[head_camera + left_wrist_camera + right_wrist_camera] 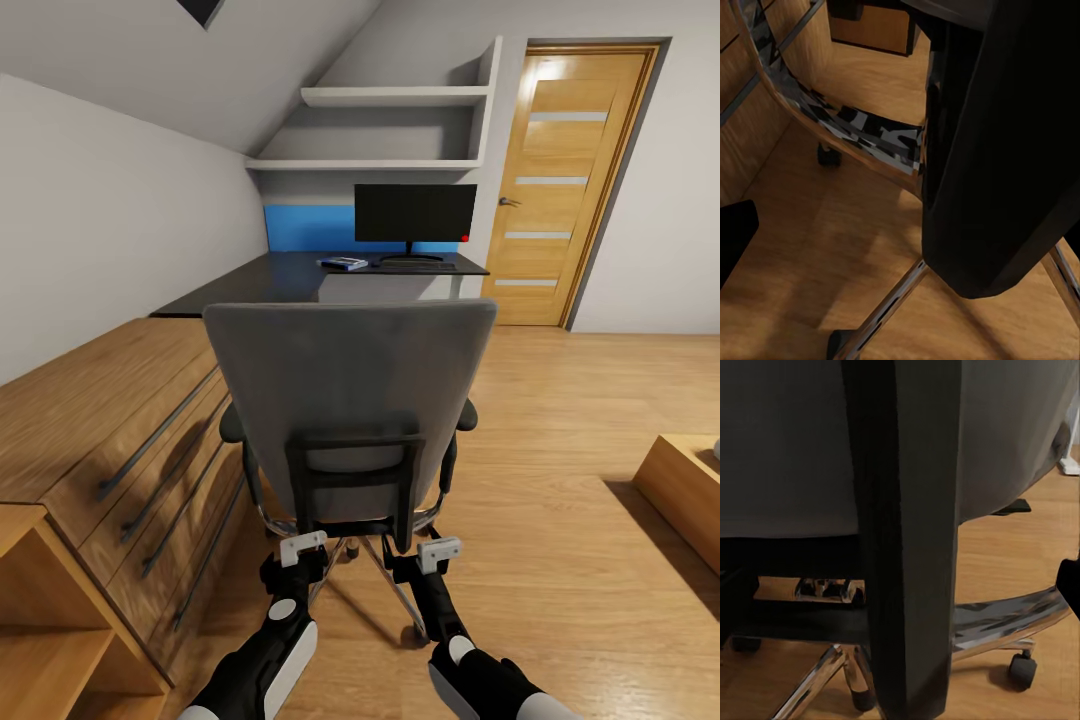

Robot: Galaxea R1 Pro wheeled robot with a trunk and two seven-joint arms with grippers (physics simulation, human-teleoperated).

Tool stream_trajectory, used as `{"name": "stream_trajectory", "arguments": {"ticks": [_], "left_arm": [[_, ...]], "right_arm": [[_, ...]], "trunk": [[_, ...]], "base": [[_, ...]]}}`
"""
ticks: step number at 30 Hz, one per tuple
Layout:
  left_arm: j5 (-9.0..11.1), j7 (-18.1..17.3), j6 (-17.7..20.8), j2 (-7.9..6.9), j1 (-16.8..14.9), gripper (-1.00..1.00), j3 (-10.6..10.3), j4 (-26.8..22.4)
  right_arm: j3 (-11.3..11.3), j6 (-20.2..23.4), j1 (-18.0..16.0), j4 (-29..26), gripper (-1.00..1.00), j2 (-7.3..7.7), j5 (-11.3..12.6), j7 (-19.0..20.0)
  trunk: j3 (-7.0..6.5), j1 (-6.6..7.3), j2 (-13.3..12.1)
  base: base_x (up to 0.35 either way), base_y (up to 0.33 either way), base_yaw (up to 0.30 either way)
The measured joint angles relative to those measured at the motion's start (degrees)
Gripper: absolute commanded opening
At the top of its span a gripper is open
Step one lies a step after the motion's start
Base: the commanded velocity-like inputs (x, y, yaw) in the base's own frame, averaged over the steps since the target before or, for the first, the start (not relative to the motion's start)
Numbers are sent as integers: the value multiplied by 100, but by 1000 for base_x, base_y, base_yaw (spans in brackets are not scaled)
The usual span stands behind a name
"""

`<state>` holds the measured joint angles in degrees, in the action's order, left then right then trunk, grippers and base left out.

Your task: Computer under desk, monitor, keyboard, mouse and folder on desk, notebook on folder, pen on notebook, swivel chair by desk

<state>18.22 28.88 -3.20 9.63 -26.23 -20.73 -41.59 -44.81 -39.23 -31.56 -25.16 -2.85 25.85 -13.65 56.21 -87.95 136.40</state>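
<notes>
Head view's bright and even for me, soft daylight on the wood floor, chair throwing a faint shadow beneath. Straight lines stay straight near the edges. Both wrist views are dim, the chair's black frame close-up and blurred.

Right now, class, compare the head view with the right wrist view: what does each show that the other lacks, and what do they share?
Head view alone: the desk with the monitor standing on it, a blue item lying left of the monitor's base, the wooden door, the wooden dresser, and both end effectors, left and right, close behind the chair.

Right wrist view alone: a close look at a castor on the chrome base.

Shared: the swivel chair, its black back frame and the wood floor.
</notes>
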Motion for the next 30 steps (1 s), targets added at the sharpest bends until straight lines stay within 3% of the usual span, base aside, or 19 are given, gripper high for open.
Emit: {"name": "stream_trajectory", "arguments": {"ticks": [18,25,30], "left_arm": [[0,0,-7,0,0,100,0,0],[0,0,-7,0,0,100,0,0],[0,0,-7,0,0,100,0,0]], "right_arm": [[46,77,0,0,100,-69,1,0],[379,215,0,0,100,-68,-5,-14],[477,218,0,0,100,-60,-10,-5]], "trunk": [[0,0,0],[0,0,0],[0,0,0]], "base": [[0,0,0],[0,0,0],[0,0,0]]}}
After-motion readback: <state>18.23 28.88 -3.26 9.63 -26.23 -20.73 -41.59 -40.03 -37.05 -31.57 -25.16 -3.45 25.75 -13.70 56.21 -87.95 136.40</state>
